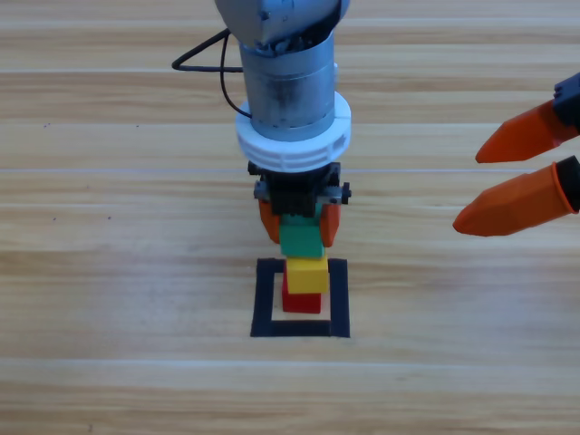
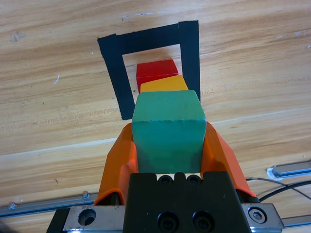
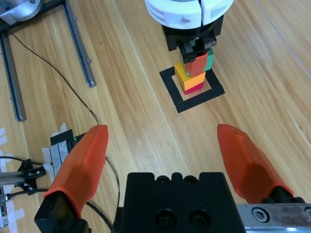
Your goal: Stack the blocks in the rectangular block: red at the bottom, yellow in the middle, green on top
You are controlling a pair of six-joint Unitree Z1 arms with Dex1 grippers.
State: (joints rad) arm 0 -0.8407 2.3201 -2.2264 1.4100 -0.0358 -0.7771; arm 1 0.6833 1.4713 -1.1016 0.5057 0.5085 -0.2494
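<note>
Mostly red cube (image 1: 302, 300) under yellow cube (image 1: 306, 273).

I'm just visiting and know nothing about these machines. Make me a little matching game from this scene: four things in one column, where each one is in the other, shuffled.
Things:
1. green cube
2. yellow cube
3. red cube
4. right claw

Places:
A. on the table inside the black tape outline
B. open, off to the side, holding nothing
C. held in the left claw above the stack
D. resting on the red cube

Pairs: 1-C, 2-D, 3-A, 4-B
</note>
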